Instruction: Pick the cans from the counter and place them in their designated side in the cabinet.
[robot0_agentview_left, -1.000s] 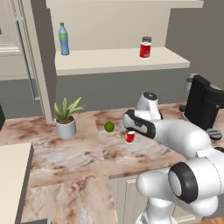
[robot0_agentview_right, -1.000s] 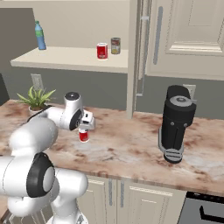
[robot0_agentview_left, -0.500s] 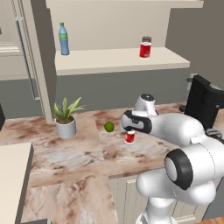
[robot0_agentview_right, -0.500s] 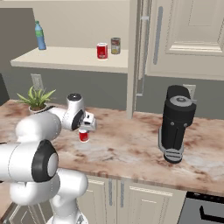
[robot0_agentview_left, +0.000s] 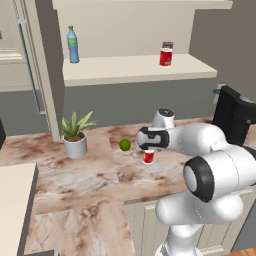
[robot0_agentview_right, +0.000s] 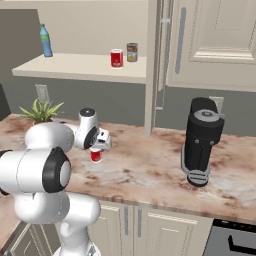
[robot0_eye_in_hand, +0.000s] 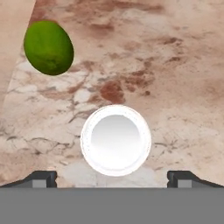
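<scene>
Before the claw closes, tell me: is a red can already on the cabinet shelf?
Yes, the right base view shows a red can standing on the shelf beside a tan can.

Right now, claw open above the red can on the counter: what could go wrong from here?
1. The claw sits centred over the can with its fingertips wide; a slightly off descent could tip the can on the counter.
2. The lime lies close by; a knocked can or a sideways sweep could set it rolling.
3. The cabinet shelf already holds a red can beside a tan can; a tight placement might bump them.
</scene>
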